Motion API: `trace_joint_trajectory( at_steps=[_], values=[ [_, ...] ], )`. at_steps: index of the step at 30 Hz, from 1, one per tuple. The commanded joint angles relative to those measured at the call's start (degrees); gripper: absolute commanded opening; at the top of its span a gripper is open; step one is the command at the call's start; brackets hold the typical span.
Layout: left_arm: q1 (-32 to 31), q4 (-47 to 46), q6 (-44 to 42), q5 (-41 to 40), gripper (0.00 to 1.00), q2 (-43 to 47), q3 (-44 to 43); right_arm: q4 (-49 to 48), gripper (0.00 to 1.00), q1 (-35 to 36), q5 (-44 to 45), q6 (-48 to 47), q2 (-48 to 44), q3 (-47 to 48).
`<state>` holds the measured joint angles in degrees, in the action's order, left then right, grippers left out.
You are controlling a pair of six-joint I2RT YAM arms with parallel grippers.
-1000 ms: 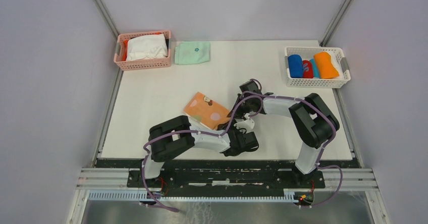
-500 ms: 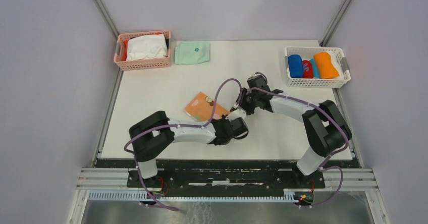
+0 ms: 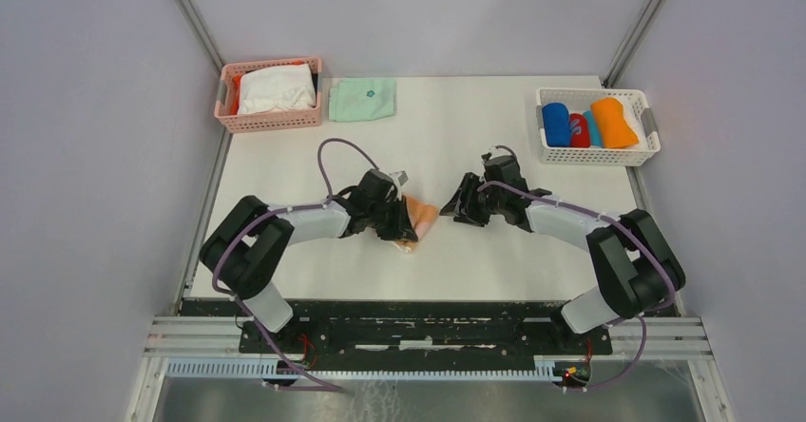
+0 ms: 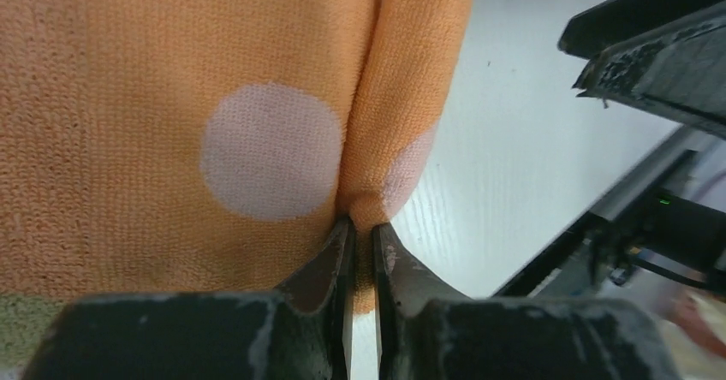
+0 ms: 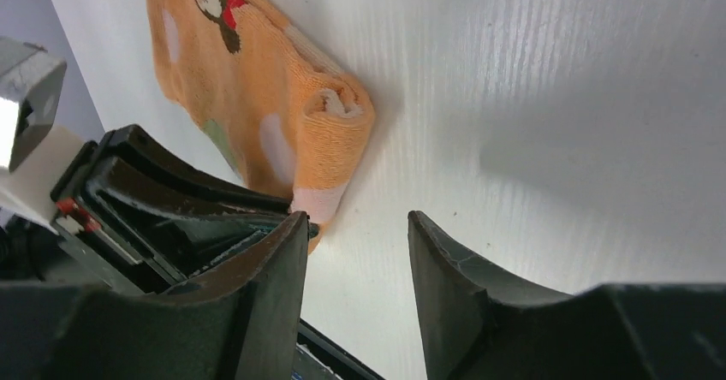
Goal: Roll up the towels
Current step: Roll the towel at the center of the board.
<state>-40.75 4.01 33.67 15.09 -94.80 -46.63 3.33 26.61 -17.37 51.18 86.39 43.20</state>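
Note:
The peach dotted towel (image 3: 421, 217) lies mid-table, partly rolled, with a rolled end showing in the right wrist view (image 5: 338, 116). My left gripper (image 3: 403, 220) is shut on a fold of its edge (image 4: 364, 213); the cloth (image 4: 171, 97) fills the left wrist view. My right gripper (image 3: 459, 203) is open and empty, just right of the towel and apart from it (image 5: 358, 219). The royal blue towel (image 3: 556, 124) and the bright orange towel (image 3: 615, 123) lie rolled in the white basket (image 3: 597, 155) at the back right.
The white basket also holds a red roll (image 3: 579, 129) and a light blue one. A pink basket (image 3: 271, 120) with white cloth stands back left, next to a folded mint-green cloth (image 3: 362, 99). My left gripper's body (image 5: 171, 200) shows in the right wrist view.
My left arm turned its gripper in place and now pinches the towel. The towel went from flat to partly rolled. My right gripper drew back to the right.

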Motion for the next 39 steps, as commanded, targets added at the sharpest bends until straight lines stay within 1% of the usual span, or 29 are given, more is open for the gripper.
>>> trace_joint_trajectory(
  at_steps=[1,4,10,15,19,22,25,29,31,33,36,39],
  values=[
    [5.7,-11.0,11.8,18.1,0.09,-2.2,4.6,-12.0,0.55,0.7,-4.0,2.2,1.7,-2.5],
    [8.5,-15.1,15.9,21.6,0.09,-3.8,7.1,-16.8,0.56,1.5,-5.6,4.4,4.5,-3.0],
    [12.4,-17.5,20.5,22.8,0.09,-5.0,9.5,-24.5,0.57,3.2,-6.3,8.3,11.0,-2.6],
    [14.2,-17.8,22.4,24.1,0.09,-7.6,9.6,-30.9,0.55,3.9,-6.5,11.3,16.3,-3.1],
    [14.3,-16.8,22.7,24.4,0.1,-9.7,8.4,-31.4,0.53,4.3,-4.8,11.3,19.1,-3.2],
    [14.4,-15.0,22.0,23.6,0.12,-10.1,7.6,-27.6,0.44,4.3,-2.5,10.7,20.1,-2.7],
    [14.4,-12.1,20.4,21.5,0.19,-8.0,7.4,-20.7,0.34,4.4,-0.1,9.6,19.6,-1.6],
    [12.9,-5.1,16.4,14.9,0.34,-1.7,7.0,-7.5,0.24,5.2,4.8,7.7,17.4,2.0],
    [10.5,-0.5,14.3,9.8,0.4,2.1,6.3,-1.2,0.21,5.7,6.8,7.0,16.3,4.1],
    [6.9,3.9,12.3,4.3,0.45,6.3,5.5,2.9,0.2,5.9,8.0,6.8,15.3,5.7],
    [-0.1,9.9,9.4,-8.9,0.49,10.7,2.7,7.5,0.19,6.1,9.3,6.6,14.1,7.6],
    [-8.5,14.9,7.2,-23.7,0.52,12.7,-1.3,11.3,0.21,6.2,9.9,6.9,13.5,9.2]
  ],
)
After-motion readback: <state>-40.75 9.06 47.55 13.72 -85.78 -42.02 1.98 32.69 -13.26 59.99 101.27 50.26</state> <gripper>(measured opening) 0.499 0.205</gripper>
